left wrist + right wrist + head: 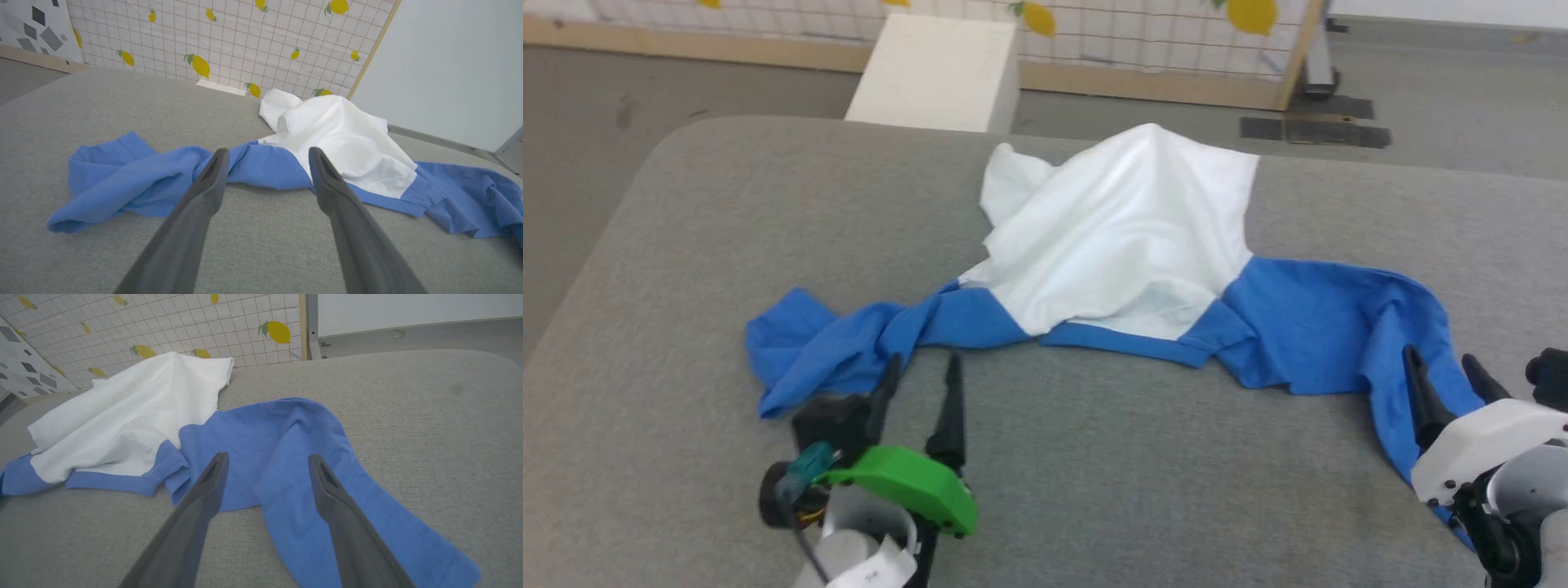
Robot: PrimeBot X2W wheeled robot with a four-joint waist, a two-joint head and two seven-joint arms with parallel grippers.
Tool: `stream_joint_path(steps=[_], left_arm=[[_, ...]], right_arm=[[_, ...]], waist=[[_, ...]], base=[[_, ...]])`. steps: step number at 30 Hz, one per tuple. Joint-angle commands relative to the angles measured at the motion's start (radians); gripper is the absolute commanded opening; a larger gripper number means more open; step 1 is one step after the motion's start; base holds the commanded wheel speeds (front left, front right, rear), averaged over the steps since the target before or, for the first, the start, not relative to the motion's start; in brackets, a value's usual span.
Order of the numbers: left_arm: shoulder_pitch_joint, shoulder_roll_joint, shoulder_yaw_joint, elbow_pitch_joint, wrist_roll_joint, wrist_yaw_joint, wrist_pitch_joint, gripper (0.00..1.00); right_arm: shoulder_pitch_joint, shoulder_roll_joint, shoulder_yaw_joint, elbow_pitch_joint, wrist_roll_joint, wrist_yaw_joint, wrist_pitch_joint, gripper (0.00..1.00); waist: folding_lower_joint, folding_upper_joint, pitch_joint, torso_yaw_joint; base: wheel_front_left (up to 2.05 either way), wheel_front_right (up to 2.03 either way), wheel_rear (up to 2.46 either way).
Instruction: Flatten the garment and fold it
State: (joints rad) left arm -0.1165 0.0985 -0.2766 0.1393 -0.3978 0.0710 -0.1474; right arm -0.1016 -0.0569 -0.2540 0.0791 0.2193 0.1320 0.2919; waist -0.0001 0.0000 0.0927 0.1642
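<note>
Grey woven cloth covers the broad padded table. On it lies the soft white T-shirt with royal-blue sleeves and a blue edge band, crumpled. Its white body is heaped into a peak ahead of the two pincers and between them. One bunched blue sleeve sits just beyond the left pincer, to its outer side. The other long blue sleeve trails back until its end passes under the right pincer.

Both pincers stand spread wide and pinch nothing. In the left wrist view the left pincer frames the blue edge just ahead of its tips. In the right wrist view the right pincer hovers over the long sleeve; it does not touch the cloth.

The flattening step looks barely begun, with nothing smoothed or folded yet. The next move probably calls for each pincer to drop onto the blue cloth nearest it, close on that, and draw outward so the white heap spreads. The tips would need to go low enough to catch thin cloth without snagging the table cover.

The T-shirt lies loose on the table, inside nothing. Well past the pincers' tips, beyond the far edge, a white block stands before a lemon-printed grid panel. Whether the block is a hollow box cannot be told.
</note>
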Motion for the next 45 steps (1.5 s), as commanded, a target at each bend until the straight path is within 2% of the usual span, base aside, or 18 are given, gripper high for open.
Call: stream_joint_path(steps=[1, 7, 11, 13, 17, 24, 29, 30, 31, 32, 39, 45], left_arm=[[-0.037, 0.005, -0.019, 0.014, -0.007, -0.017, 0.04, 1.0], [-0.236, -0.004, -0.134, 0.141, -0.039, -0.104, 0.364, 1.0], [-0.367, -0.009, -0.192, 0.26, -0.039, -0.133, 0.553, 1.0], [-0.418, -0.011, -0.203, 0.312, -0.036, -0.135, 0.597, 1.0], [-0.499, -0.003, -0.209, 0.41, -0.01, -0.119, 0.626, 1.0], [-0.574, -0.001, -0.216, 0.524, 0.015, -0.101, 0.608, 1.0], [-0.593, -0.005, -0.252, 0.598, 0.032, -0.11, 0.645, 1.0], [-0.595, -0.007, -0.256, 0.606, 0.031, -0.111, 0.646, 0.62], [-0.595, -0.01, -0.263, 0.619, 0.032, -0.114, 0.652, 0.08], [-0.596, -0.012, -0.269, 0.629, 0.03, -0.12, 0.657, 0.0], [-0.599, -0.028, -0.266, 0.651, -0.024, -0.149, 0.661, 0.0], [-0.548, -0.039, -0.301, 0.584, -0.137, -0.194, 0.755, 0.0]], right_arm=[[0.006, 0.003, -0.004, -0.021, -0.001, -0.001, 0.007, 1.0], [-0.007, 0.006, -0.007, -0.064, 0.001, -0.001, 0.029, 1.0], [-0.024, 0.006, -0.01, -0.075, 0.012, -0.001, 0.031, 1.0], [-0.032, 0.006, -0.012, -0.077, 0.018, -0.001, 0.029, 1.0], [-0.044, 0.006, -0.015, -0.075, 0.026, -0.001, 0.023, 1.0], [-0.061, 0.007, -0.018, -0.067, 0.032, -0.001, 0.009, 1.0], [-0.076, 0.007, -0.004, -0.053, 0.043, -0.001, 0.004, 1.0], [-0.078, 0.007, -0.001, -0.051, 0.043, -0.001, 0.003, 1.0], [-0.081, 0.007, 0.002, -0.049, 0.047, -0.001, 0.002, 1.0], [-0.083, 0.007, 0.005, -0.047, 0.047, -0.001, 0.001, 1.0], [-0.072, 0.007, 0.006, -0.031, 0.046, -0.001, -0.007, 1.0], [-0.039, 0.007, -0.01, -0.002, 0.039, -0.001, -0.016, 1.0]], waist=[[0.0001, 0.0, -0.014, -0.07], [0.0001, 0.0, 0.028, -0.116], [0.0001, 0.0, 0.067, -0.147], [0.0001, 0.0, 0.088, -0.161], [0.0001, 0.0, 0.129, -0.183], [0.0001, 0.0, 0.172, -0.193], [0.0001, 0.0, 0.175, -0.187], [0.0001, 0.0, 0.174, -0.186], [0.0001, 0.0, 0.174, -0.184], [0.0001, 0.0, 0.174, -0.181], [0.0001, 0.0, 0.155, -0.156], [0.0001, 0.0, 0.102, -0.112]], base=[[0.0, 0.0, 0.0], [0.0, 0.0, 0.0], [0.0, 0.0, 0.0], [0.0, 0.0, 0.0], [0.0, 0.0, 0.0], [0.0, 0.0, 0.0], [0.0, 0.0, 0.0], [0.0, 0.0, 0.0], [0.0, 0.0, 0.0], [0.0, 0.0, 0.0], [0.0, 0.0, 0.0], [0.0, 0.0, 0.0]])
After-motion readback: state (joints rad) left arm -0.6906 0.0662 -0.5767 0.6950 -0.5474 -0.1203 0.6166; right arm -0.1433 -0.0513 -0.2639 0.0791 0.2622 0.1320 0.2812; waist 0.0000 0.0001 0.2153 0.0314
